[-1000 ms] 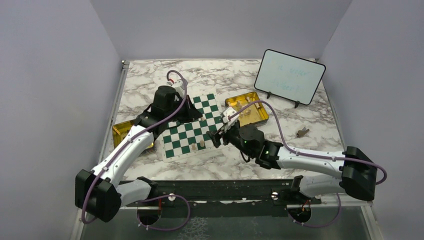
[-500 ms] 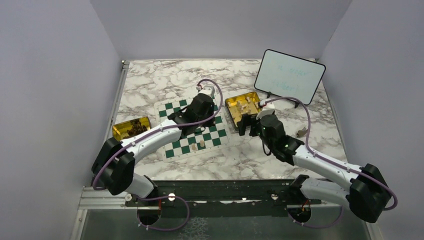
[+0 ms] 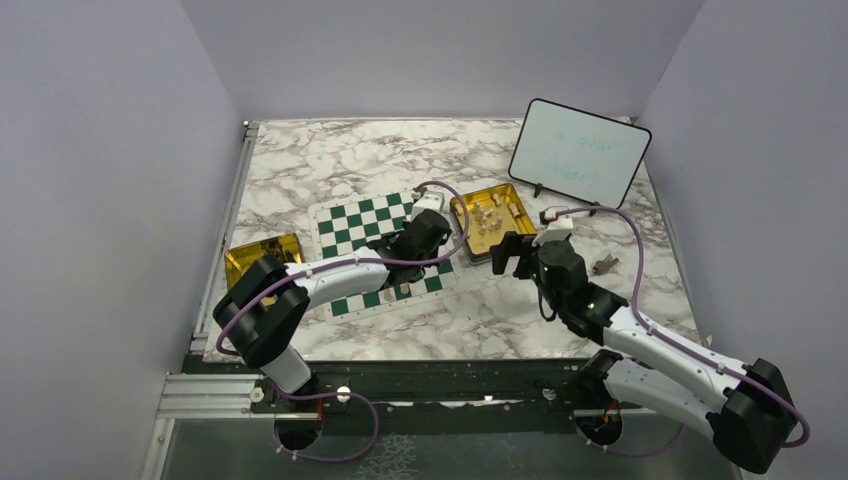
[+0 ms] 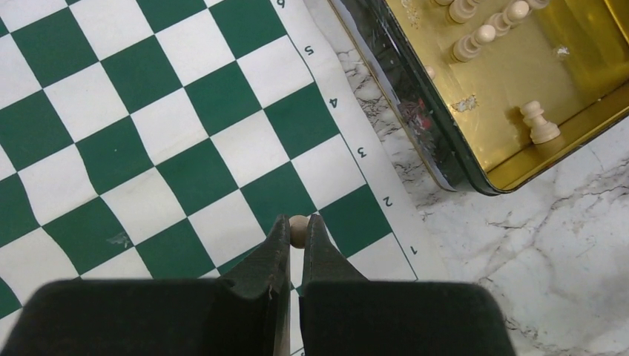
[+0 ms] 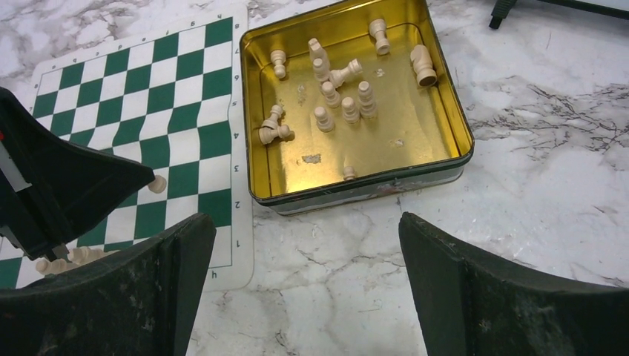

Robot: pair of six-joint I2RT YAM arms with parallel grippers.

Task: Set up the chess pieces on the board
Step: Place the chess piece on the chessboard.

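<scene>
1. A cream piece (image 4: 299,229) is pinched in the left gripper (image 4: 296,222) over the board (image 4: 148,133), near its right edge by the rows marked 1 and 2.
2. Two more pieces (image 3: 404,288) are seen standing on the board's near rows.
3. Further pieces (image 5: 330,93) are held in a gold tin (image 5: 356,194) just right of the board, on the marble desk (image 5: 534,163).
4. The right gripper (image 5: 304,222) is spread wide near the tin, with nothing held.
</scene>
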